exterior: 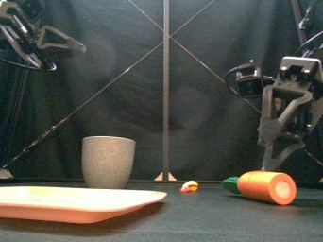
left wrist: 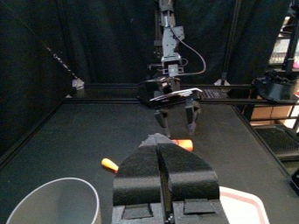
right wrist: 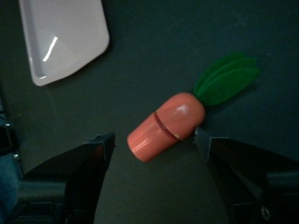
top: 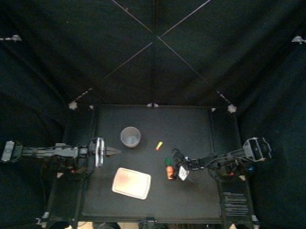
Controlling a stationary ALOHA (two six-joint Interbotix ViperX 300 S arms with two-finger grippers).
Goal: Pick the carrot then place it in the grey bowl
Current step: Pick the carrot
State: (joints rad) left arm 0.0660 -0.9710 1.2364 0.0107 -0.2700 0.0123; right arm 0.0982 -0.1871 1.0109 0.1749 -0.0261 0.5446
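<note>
With the left claw (left wrist: 163, 147) pressed together and parked at the left of the worktop (top: 191, 121), leave that arm be. Next along, note the grey bowl (top: 131, 136) upright toward the back, the pink tray (top: 131, 182) nearer the front, and a small yellow toy (top: 157, 144) just beside the bowl. Right of centre, find the carrot (right wrist: 167, 129) lying on its side between the spread jaws of the right claw (right wrist: 155, 140), seemingly not yet squeezed. Close across the orange body's thick middle, never the green leaf, and squeeze squarely to stop any rolling. Lift well clear, carry leftward over the small toy, and release only once centred above the bowl's mouth.
</note>
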